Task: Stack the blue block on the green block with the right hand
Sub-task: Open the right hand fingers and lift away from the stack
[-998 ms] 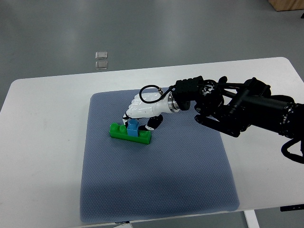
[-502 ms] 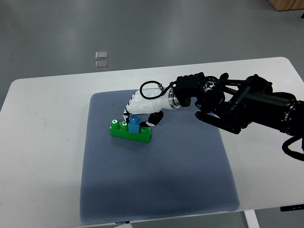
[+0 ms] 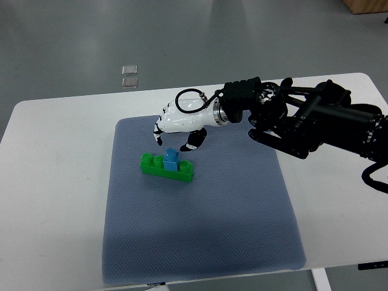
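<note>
Already the blue block [image 3: 170,158] is seated on the green block [image 3: 167,169] on the worktop's mat [image 3: 200,242]; the right hand [image 3: 177,123], fingers relaxed and empty, is held just above; only withdrawal appears left.

1. My right hand [image 3: 177,124] hangs over the mat's [image 3: 200,242] far edge, fingers relaxed, holding nothing.
2. Blue block [image 3: 170,158] sits on the green block [image 3: 167,169], approx. mid-length, clear of my fingertips.
3. My black forearm [image 3: 309,124] comes in from the right, across the white table [image 3: 54,200].
</note>
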### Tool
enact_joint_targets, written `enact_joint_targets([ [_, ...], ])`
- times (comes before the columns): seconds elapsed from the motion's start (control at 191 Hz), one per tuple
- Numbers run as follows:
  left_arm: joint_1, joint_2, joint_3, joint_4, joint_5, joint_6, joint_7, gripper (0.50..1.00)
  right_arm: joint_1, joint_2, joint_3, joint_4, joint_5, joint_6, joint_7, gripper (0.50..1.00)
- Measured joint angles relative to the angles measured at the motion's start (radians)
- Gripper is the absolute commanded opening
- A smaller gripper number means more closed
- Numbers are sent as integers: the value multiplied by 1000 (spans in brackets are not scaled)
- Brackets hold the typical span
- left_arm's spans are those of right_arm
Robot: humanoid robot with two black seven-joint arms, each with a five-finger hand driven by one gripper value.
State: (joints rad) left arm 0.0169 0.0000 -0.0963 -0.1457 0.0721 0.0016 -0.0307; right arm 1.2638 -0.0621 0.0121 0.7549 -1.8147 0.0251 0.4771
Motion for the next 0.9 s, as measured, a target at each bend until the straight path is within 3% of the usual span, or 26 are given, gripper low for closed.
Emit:
enact_joint_targets([
  [0.047,0,0,0,0,0,0,0,1000,2,-3,0,0,0,0,0,909],
  [0.543,0,0,0,0,0,0,0,1000,1,-47,98,-18,42,3,-1,913],
  [0.695,0,0,0,0,0,0,0,1000,-34,-58,214,-43,269,16,-2,913],
  [0.899,0,0,0,0,0,0,0,1000,-80,-77,322,-71,761,19,-2,915],
])
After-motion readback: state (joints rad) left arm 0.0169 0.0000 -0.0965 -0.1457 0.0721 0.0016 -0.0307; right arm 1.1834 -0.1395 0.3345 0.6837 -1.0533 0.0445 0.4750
